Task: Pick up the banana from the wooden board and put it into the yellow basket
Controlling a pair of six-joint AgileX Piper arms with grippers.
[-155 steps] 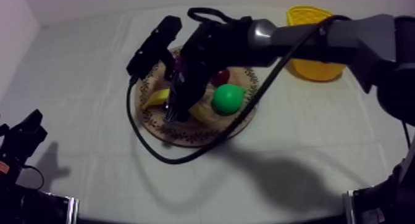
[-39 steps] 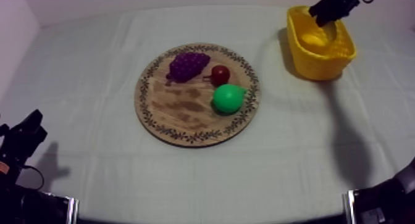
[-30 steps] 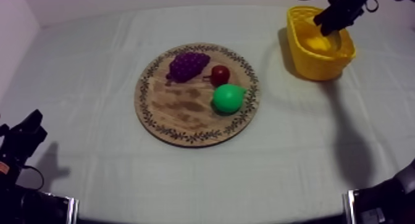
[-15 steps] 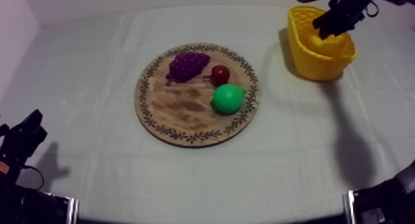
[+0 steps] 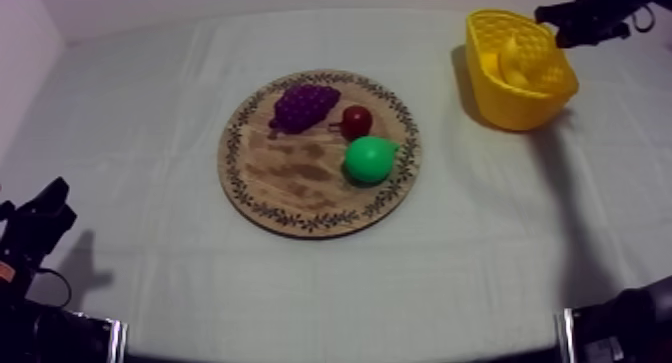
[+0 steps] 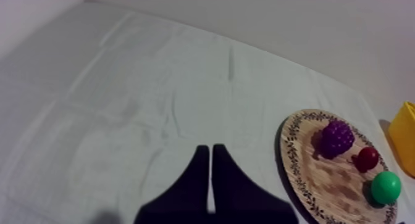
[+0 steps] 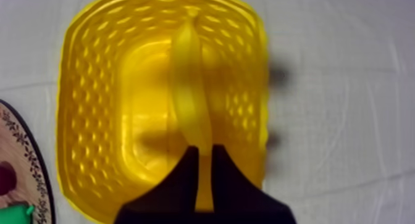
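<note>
1. Right wrist view: the banana point(image 7: 190, 97) lies lengthwise inside the yellow basket point(image 7: 92, 72); the right gripper point(image 7: 205, 147) is over it, jaws clenched, empty.
2. Left wrist view: the left gripper point(image 6: 210, 149), jaws clenched, is over the worktop point(image 6: 154, 84), near the wooden board point(image 6: 309, 171).

The banana point(image 7: 190, 97) is yellow, close in shade to the yellow basket point(image 7: 92, 84), whose walls carry a regular pattern of small bumps. The round board point(image 5: 290, 182) is light brown wood with darker streaks of grain, and its rim bears a dark band of small leafy sprigs. The bunch of grapes point(image 5: 303, 104) is purple, the small red fruit point(image 5: 356, 121) a dark red, the pear point(image 5: 369, 159) bright green. The counter point(image 5: 130, 107) is a plain grey-white. The left end effector point(image 6: 210, 155) and the right end effector point(image 7: 205, 151) are black.
</note>
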